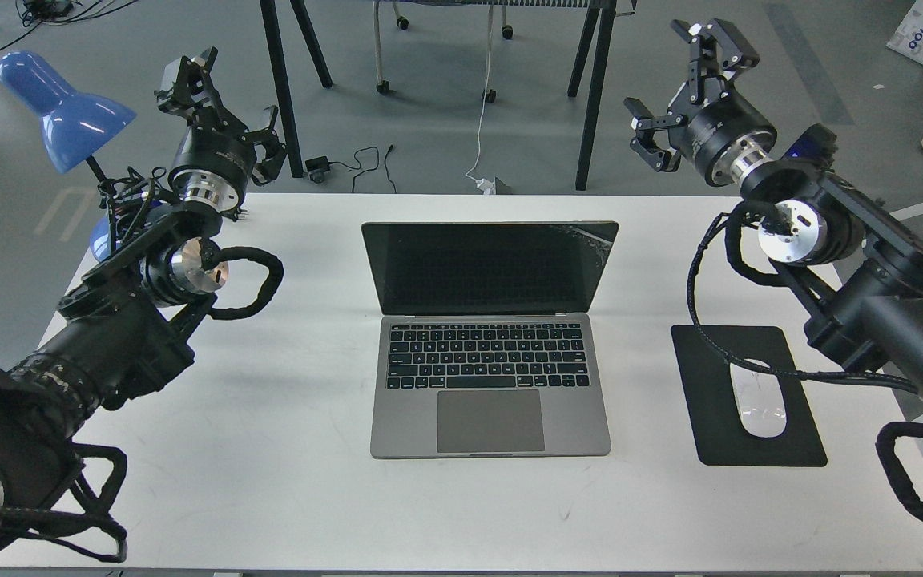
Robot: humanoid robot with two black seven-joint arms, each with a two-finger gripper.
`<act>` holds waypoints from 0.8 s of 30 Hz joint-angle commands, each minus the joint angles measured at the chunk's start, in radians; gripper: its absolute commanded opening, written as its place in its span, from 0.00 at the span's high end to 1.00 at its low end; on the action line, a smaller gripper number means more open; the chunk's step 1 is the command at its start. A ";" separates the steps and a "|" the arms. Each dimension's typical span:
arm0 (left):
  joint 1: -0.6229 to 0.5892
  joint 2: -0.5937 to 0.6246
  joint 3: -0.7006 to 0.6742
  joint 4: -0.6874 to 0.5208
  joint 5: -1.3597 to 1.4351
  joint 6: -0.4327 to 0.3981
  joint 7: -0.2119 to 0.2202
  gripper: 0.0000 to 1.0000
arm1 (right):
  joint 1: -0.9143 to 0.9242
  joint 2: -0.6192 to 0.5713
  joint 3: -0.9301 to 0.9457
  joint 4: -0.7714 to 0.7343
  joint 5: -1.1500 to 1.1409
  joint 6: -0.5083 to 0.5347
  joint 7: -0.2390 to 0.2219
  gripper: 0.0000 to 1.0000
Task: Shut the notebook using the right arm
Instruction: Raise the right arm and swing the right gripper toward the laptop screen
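1 notebook (489, 336) – lid up | right end effector (682, 96) released | left end effector (225, 100) released

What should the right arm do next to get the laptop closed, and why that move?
Probably swing the right hand leftward and toward the top edge of the notebook lid. The lid stands open, screen up, and that hand is open, raised beyond the table's far right edge, touching nothing. It needs to get behind the screen's upper rim before it can push the lid down. The left hand is well clear.
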 commanded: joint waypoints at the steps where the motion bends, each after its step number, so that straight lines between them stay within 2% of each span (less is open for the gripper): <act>1: 0.000 0.000 0.000 0.000 0.000 0.000 0.000 0.00 | 0.057 0.038 -0.067 -0.055 -0.002 -0.032 0.004 0.00; 5: 0.000 0.000 0.000 0.000 0.000 0.000 0.000 0.00 | 0.103 0.086 -0.126 -0.119 -0.003 -0.078 0.005 0.00; 11: 0.000 0.000 0.000 0.000 0.000 0.000 0.000 0.00 | 0.129 0.139 -0.196 -0.182 -0.011 -0.089 0.007 0.00; 24: 0.000 0.000 0.000 0.000 0.000 0.000 0.000 0.00 | 0.147 0.133 -0.299 -0.182 -0.074 -0.078 0.005 0.00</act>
